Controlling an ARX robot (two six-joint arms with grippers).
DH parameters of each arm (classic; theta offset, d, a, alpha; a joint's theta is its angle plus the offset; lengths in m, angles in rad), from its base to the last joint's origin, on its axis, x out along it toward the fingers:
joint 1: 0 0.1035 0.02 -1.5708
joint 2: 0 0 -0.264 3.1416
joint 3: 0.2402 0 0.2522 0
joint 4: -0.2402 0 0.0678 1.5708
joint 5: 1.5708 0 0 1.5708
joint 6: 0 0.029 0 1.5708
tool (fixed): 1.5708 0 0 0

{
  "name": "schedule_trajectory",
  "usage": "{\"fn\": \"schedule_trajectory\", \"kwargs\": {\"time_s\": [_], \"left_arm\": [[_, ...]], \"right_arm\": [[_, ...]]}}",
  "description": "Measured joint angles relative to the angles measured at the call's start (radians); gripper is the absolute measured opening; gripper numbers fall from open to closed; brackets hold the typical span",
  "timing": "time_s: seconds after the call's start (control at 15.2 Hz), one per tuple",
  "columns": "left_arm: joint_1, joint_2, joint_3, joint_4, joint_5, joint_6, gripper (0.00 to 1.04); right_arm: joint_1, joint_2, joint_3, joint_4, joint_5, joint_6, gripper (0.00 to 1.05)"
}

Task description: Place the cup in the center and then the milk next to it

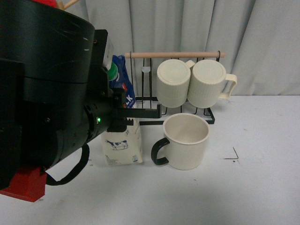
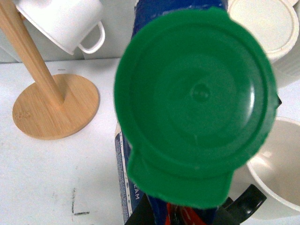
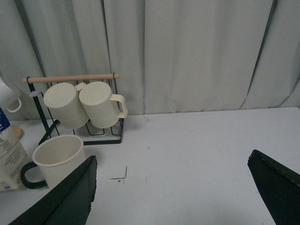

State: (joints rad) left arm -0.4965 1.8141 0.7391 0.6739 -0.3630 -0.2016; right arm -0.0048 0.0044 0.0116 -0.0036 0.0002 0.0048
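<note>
L gripper (image 1: 146,117) straddles the milk (image 1: 123,145), can't tell if clamped, carton upright w/ the cup (image 1: 186,140) just past its fingertips, prob. the beside-it set-down; R gripper (image 3: 172,161) gapes empty.

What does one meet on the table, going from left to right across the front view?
milk carton → cup, with its black handle toward the carton → small black corner mark

On the milk (image 1: 123,140), only the white letters "LK" can be read on its blue top, the rest being hidden. In the left wrist view, "EAM" runs along its side, and the finer print there is too small to read.
</note>
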Motion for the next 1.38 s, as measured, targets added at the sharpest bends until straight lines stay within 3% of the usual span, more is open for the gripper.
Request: {"fn": "schedule_trajectory", "kwargs": {"time_s": [0.33, 0.39, 0.66, 0.92, 1.12, 1.25, 1.32, 1.38], "left_arm": [[-0.017, 0.054, 0.004, 0.061, -0.019, -0.005, 0.04], [-0.02, 0.054, 0.004, 0.069, -0.017, -0.007, 0.1], [-0.03, -0.012, -0.028, 0.13, 0.09, 0.019, 0.56], [0.045, -0.217, -0.2, 0.095, 0.392, 0.143, 1.0], [0.2, -0.429, -0.373, -0.019, 0.637, 0.292, 0.98], [0.283, -0.507, -0.439, -0.034, 0.673, 0.332, 0.98], [0.232, -0.438, -0.482, 0.24, 0.493, 0.301, 0.89], [0.227, -0.428, -0.552, 0.361, 0.306, 0.259, 0.76]], "right_arm": [[0.0, 0.0, 0.0, 0.0, 0.0, 0.0, 0.98], [0.0, 0.0, 0.0, 0.0, 0.0, 0.0, 0.98], [0.0, 0.0, 0.0, 0.0, 0.0, 0.0, 0.98], [0.0, 0.0, 0.0, 0.0, 0.0, 0.0, 0.98], [0.0, 0.0, 0.0, 0.0, 0.0, 0.0, 0.98], [0.0, 0.0, 0.0, 0.0, 0.0, 0.0, 0.98], [0.0, 0.0, 0.0, 0.0, 0.0, 0.0, 0.98], [0.0, 0.0, 0.0, 0.0, 0.0, 0.0, 0.98]]}}
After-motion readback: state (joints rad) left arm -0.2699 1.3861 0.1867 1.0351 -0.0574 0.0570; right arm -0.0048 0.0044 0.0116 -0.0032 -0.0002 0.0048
